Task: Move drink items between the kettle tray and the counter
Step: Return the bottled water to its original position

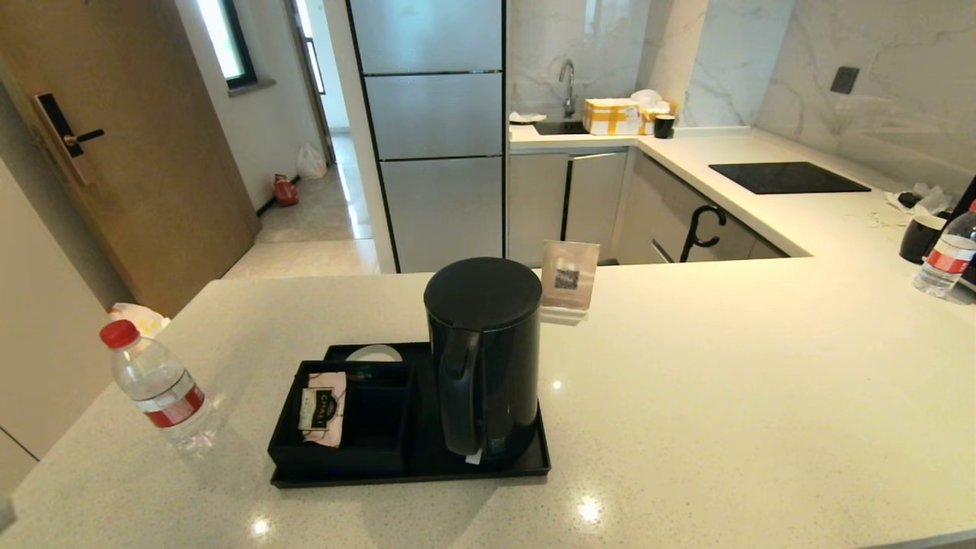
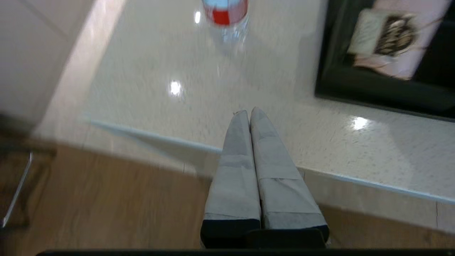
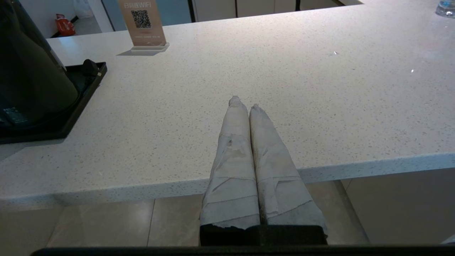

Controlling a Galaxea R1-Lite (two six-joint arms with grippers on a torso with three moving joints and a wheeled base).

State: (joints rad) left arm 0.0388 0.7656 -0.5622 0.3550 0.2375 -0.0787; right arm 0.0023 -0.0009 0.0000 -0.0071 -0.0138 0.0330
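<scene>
The black kettle tray point(image 1: 526, 461) lies on the pale desk point(image 1: 724, 396) near the front edge. The tall black kettle point(image 1: 483, 358) stands upright on the tray's right half. In the tray's left half sits a black compartment box point(image 1: 374, 450), holding a pink tea sachet point(image 1: 322, 408) against its left side. A water bottle point(image 1: 156, 387) with a red cap stands upright on the desk, well left of the tray. A second bottle point(image 1: 948, 258) stands at the far right beside a black mug point(image 1: 920, 238). The left claw point(image 2: 247, 113) hangs over the desk's near edge, fingers pressed together and empty. The right claw point(image 3: 242, 103) is likewise closed and empty, right of the tray.
</scene>
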